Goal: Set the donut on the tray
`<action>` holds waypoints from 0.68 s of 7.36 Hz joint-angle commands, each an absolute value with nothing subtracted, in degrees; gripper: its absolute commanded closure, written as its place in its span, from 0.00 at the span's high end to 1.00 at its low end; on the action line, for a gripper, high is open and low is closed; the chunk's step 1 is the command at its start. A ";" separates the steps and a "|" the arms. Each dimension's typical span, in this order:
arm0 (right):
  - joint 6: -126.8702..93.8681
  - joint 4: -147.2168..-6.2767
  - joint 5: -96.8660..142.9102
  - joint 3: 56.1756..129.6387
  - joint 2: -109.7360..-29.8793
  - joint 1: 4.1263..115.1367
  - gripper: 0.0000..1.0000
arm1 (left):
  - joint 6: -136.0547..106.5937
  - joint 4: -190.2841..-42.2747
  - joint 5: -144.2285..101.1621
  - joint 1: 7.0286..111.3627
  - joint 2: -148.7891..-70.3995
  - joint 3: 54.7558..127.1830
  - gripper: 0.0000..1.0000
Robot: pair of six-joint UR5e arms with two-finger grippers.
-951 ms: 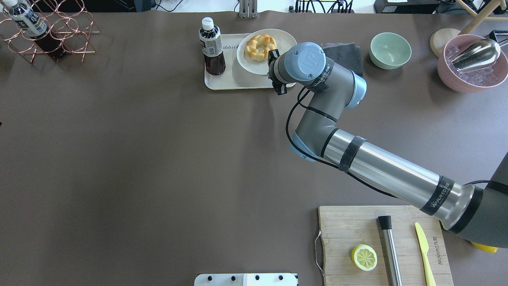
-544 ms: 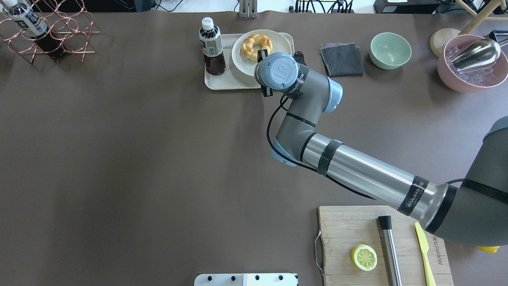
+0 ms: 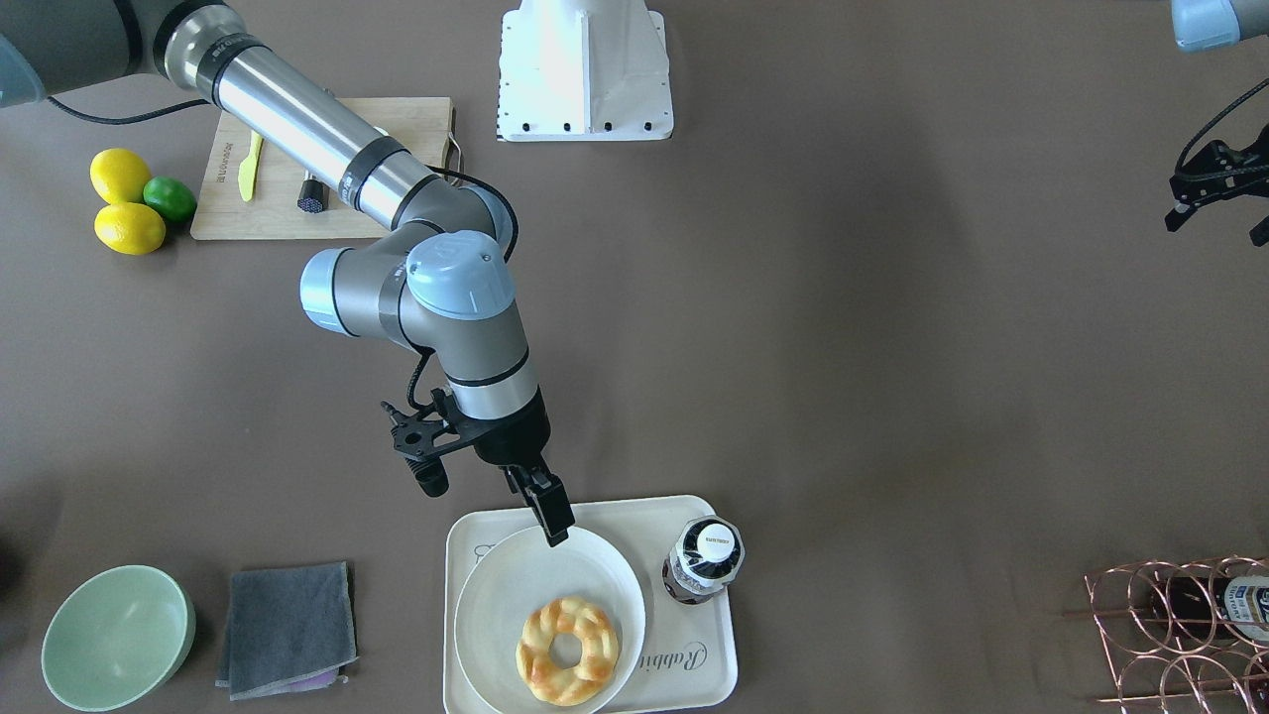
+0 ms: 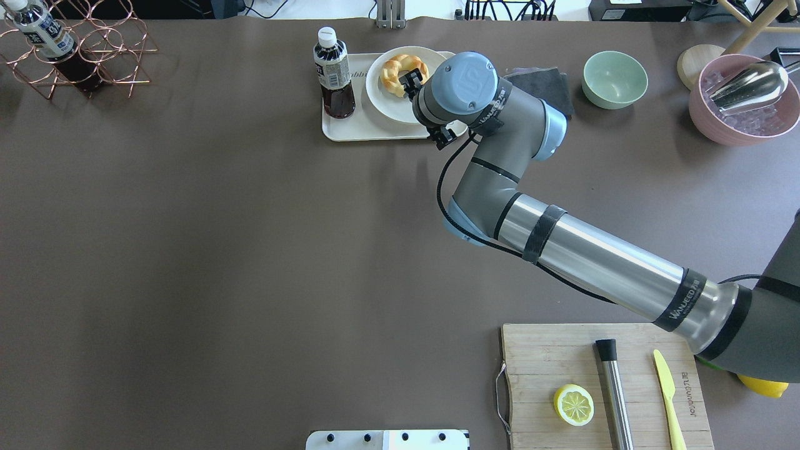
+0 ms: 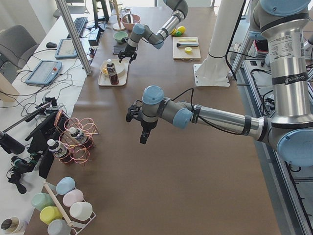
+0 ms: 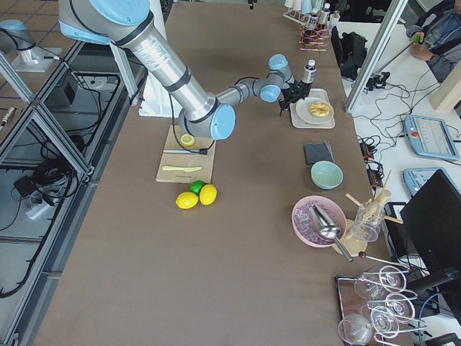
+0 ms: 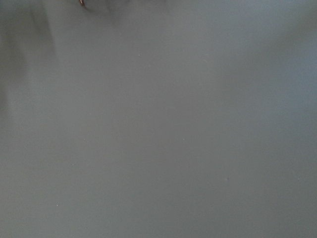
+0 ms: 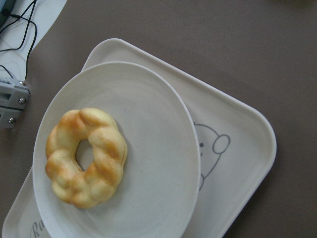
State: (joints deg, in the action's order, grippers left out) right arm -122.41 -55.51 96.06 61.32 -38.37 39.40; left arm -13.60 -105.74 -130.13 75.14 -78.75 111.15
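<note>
Right gripper (image 3: 551, 526) has swung farther along the table, tips over the rim of one plate (image 3: 496, 595); its fingers, like the left gripper's (image 3: 1214, 193), are wide open. One donut (image 3: 567, 650) lies on that plate, on one tray (image 3: 709, 645) beside one bottle (image 3: 704, 560)

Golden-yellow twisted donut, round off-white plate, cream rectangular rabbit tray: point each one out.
golden-yellow twisted donut (image 8: 110, 148), right wrist view, braided ring right of hole.
round off-white plate (image 8: 153, 124), right wrist view, bare centre.
cream rectangular rabbit tray (image 8: 247, 136), right wrist view, bare floor.
</note>
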 commanded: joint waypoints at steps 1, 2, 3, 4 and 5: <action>-99.67 -69.99 107.46 78.59 -48.20 43.93 1.00 | -11.36 -105.65 -130.17 75.85 -78.31 110.31 0.97; -88.53 -73.09 110.54 87.10 -55.47 45.25 1.00 | -9.60 -105.04 -130.17 75.85 -78.40 109.87 0.97; -75.37 -73.99 114.48 94.41 -64.07 47.87 1.00 | -7.06 -103.03 -130.17 76.02 -78.57 109.86 0.97; -64.88 -73.92 117.83 99.01 -71.21 51.55 1.00 | -4.33 -101.27 -130.17 77.07 -78.57 109.86 0.97; -56.16 -73.92 121.69 101.92 -77.28 56.38 1.00 | -2.31 -98.38 -130.25 78.47 -78.92 109.86 0.97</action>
